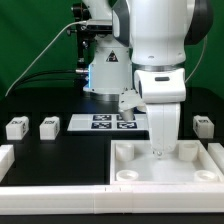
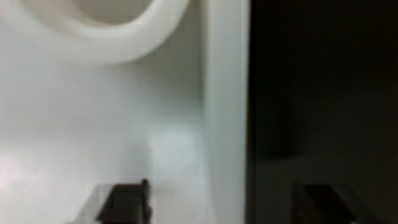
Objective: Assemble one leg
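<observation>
The large white tray-like piece [image 1: 200, 165] with corner sockets lies at the exterior view's front right. My gripper [image 1: 160, 150] points straight down at its far wall. In the wrist view my gripper [image 2: 222, 203] is open. Its dark fingertips [image 2: 121, 200] straddle the piece's wall [image 2: 224, 110], one over the white floor and one over the black table, with gaps on both sides. A round socket [image 2: 116, 25] shows nearby. Two legs [image 1: 16, 127] [image 1: 49, 126] stand on the table at the left and a third leg [image 1: 203, 125] at the right, all apart from the gripper.
The marker board [image 1: 105, 122] lies behind the tray-like piece, partly hidden by the arm. A white raised border [image 1: 8, 156] runs along the left and the front [image 1: 60, 196] of the black table. The robot's base and cables stand at the back.
</observation>
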Controlling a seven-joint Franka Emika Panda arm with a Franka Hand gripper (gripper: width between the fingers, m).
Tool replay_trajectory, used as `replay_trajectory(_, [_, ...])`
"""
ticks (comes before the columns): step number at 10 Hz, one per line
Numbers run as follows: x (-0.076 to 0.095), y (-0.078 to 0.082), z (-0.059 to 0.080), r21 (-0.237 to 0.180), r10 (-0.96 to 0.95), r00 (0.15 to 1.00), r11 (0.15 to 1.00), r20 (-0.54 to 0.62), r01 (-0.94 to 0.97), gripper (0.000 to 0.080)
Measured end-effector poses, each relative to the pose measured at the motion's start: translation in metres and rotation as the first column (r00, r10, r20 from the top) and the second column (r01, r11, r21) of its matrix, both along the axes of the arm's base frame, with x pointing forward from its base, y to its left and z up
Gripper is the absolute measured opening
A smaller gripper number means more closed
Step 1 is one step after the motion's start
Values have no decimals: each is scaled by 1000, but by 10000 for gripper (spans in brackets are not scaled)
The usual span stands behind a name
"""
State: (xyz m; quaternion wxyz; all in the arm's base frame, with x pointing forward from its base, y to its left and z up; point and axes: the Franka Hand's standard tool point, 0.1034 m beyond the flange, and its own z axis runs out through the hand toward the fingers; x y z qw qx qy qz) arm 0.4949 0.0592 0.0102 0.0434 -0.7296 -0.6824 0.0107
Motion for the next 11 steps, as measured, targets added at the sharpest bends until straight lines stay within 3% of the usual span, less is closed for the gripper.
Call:
replay_trajectory(1, [0, 0, 0, 0, 0, 1000, 1000, 0, 0, 511])
replay_trajectory(2, [1, 1, 1, -1, -10, 1000, 1000, 1, 10, 605])
replay_trajectory(7, [3, 9, 17, -11, -92, 996, 996, 22, 92, 649])
replay_trajectory(11, [-17, 6, 37, -28, -276, 960, 960, 36, 277, 649])
